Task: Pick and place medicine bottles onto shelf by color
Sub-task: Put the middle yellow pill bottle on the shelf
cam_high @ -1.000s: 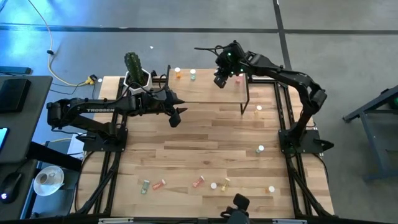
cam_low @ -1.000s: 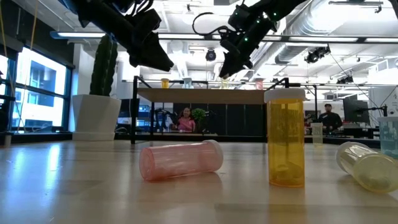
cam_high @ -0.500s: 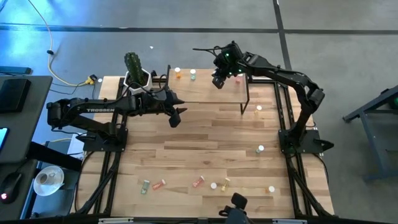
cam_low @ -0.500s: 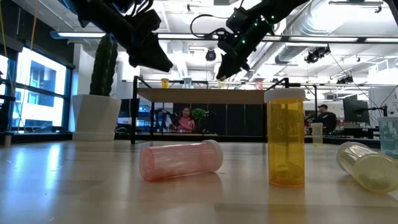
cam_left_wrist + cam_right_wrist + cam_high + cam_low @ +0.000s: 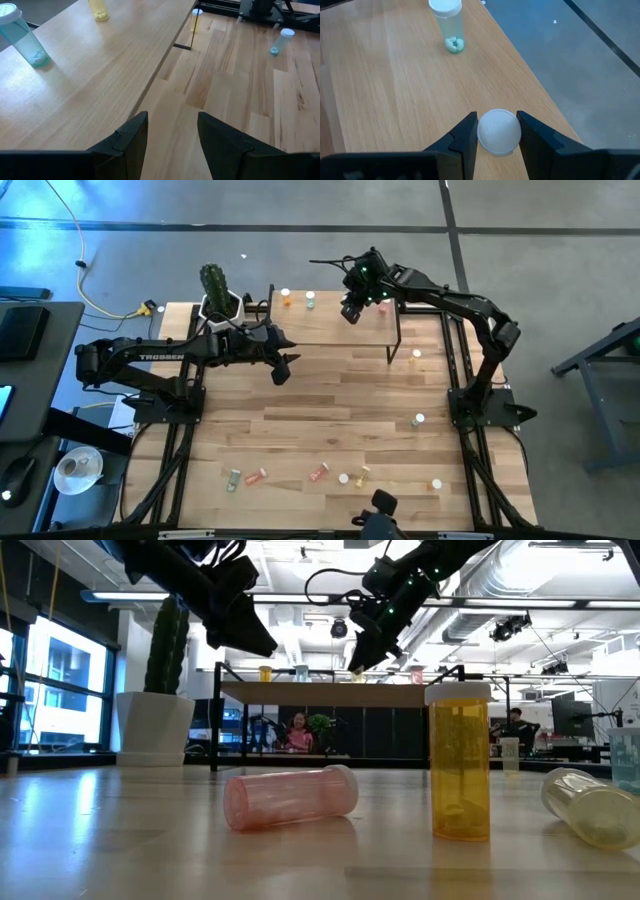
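The shelf [image 5: 320, 330] stands at the table's far edge. An orange bottle [image 5: 286, 298] and a pale green bottle [image 5: 310, 301] stand on its top; the green one also shows in the right wrist view [image 5: 447, 25]. My right gripper [image 5: 348, 310] is above the shelf's middle, shut on a yellow bottle [image 5: 98, 9] whose white cap [image 5: 499, 131] faces the wrist camera. My left gripper [image 5: 172, 135] is open and empty, just off the shelf's near edge [image 5: 285, 367]. Several more bottles lie or stand near the table's near edge [image 5: 319, 472]. My right gripper pinches the yellow bottle's white cap [image 5: 499, 131] between its two fingers [image 5: 466, 134], one on each side of the rim. The fingers come from above, pointing down. The bottle stands upright, and in the left wrist view its bottom [image 5: 100, 16] appears to rest on the shelf top.
A cactus in a white pot [image 5: 218, 295] stands left of the shelf. A pink bottle [image 5: 417, 674] stands at the shelf's right end. Loose bottles stand at the table's right [image 5: 418, 420] [image 5: 416, 355]. Close to the low camera are a lying pink bottle [image 5: 290, 797] and an upright orange one [image 5: 460, 762].
My right gripper has gone a little toward the table's left along the shelf and slightly down, still shut on the yellow bottle, which stays upright.
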